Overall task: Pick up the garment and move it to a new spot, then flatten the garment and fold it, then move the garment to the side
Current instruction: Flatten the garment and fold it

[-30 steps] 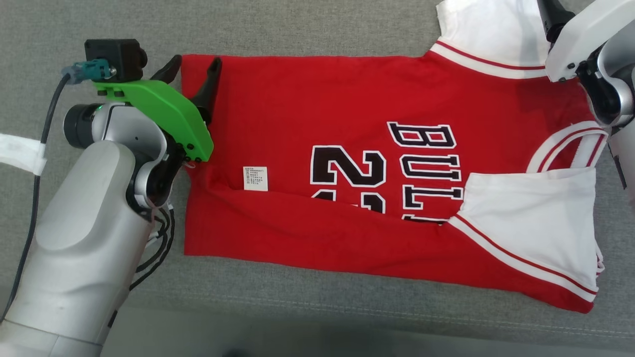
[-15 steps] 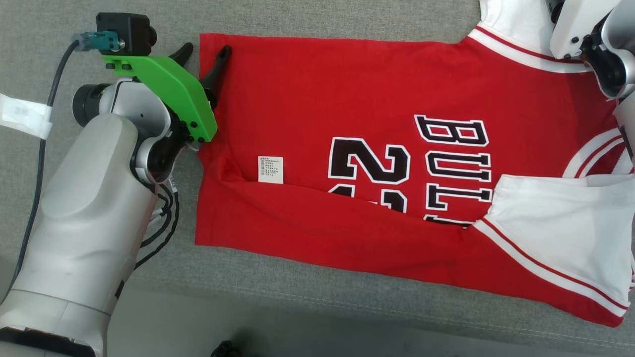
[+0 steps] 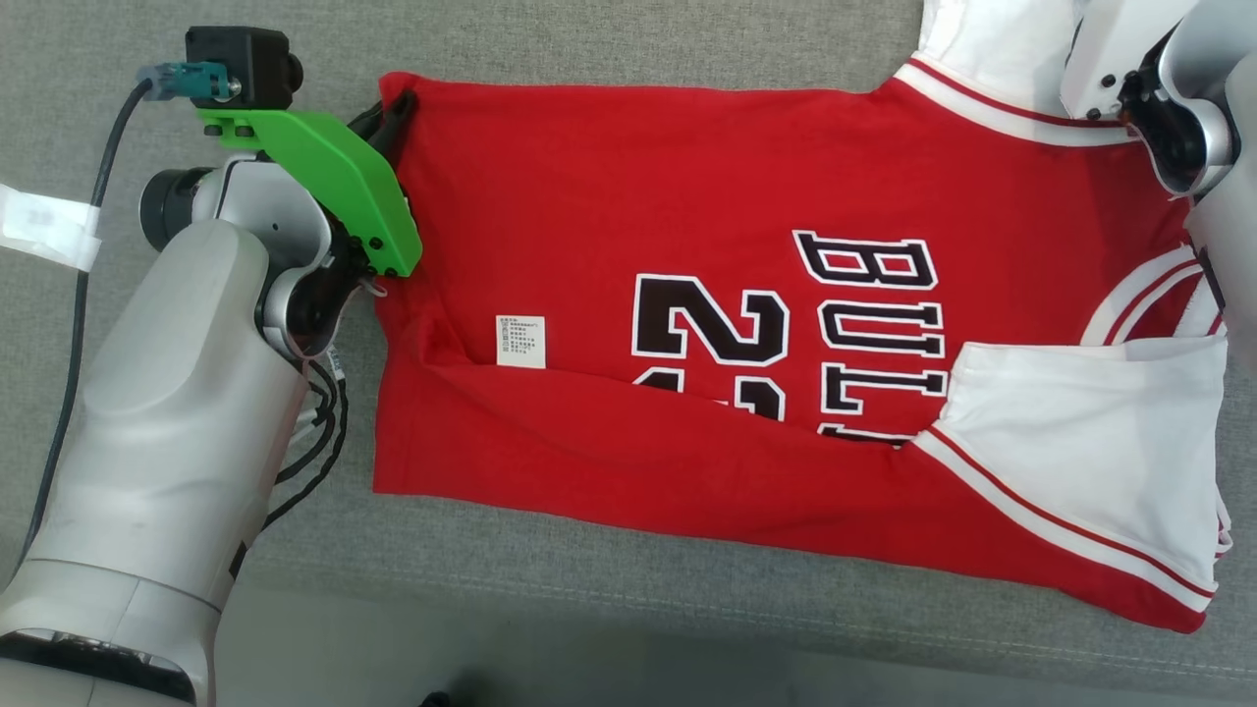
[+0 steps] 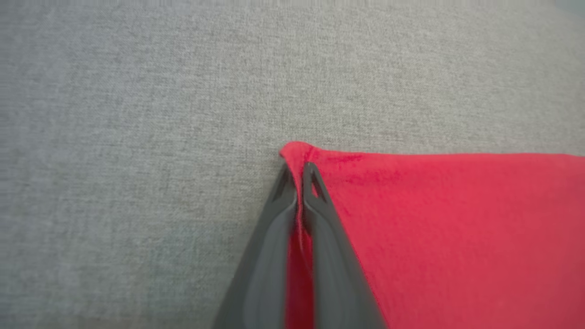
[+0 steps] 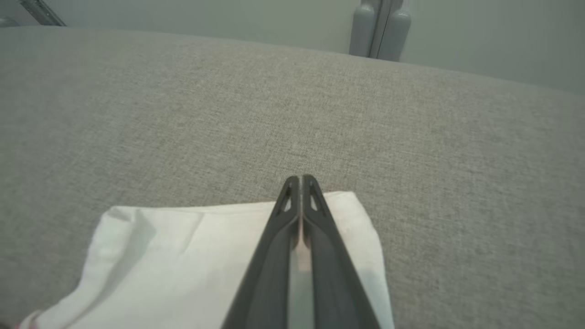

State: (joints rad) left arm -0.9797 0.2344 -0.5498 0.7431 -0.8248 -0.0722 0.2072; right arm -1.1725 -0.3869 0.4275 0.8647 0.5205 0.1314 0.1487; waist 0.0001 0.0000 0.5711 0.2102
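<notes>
The garment (image 3: 687,196) is a red jersey with black-and-white lettering and white sleeves, lying spread on the grey cushion with its near long edge folded over the middle. My left gripper (image 3: 393,106) is shut on the far left hem corner; in the left wrist view the red cloth (image 4: 457,228) is pinched between the two fingers of the left gripper (image 4: 299,171), and the corner bunches up at their tips. My right gripper (image 5: 300,180) is shut on the far edge of the white sleeve (image 5: 183,256), with pale cloth showing between its fingers. The right wrist (image 3: 1149,69) sits over the far right sleeve.
The grey fabric surface (image 3: 638,39) runs beyond the garment on the far and left sides. Its front seam (image 3: 687,599) lies close below the jersey. A black cable with a white tag (image 3: 44,228) trails left of my left arm. A grey upright post (image 5: 381,29) stands past the far edge.
Both grippers have gone from open to shut: the left on the red hem corner it was straddling, the right on the white sleeve. The head camera has shifted slightly.
</notes>
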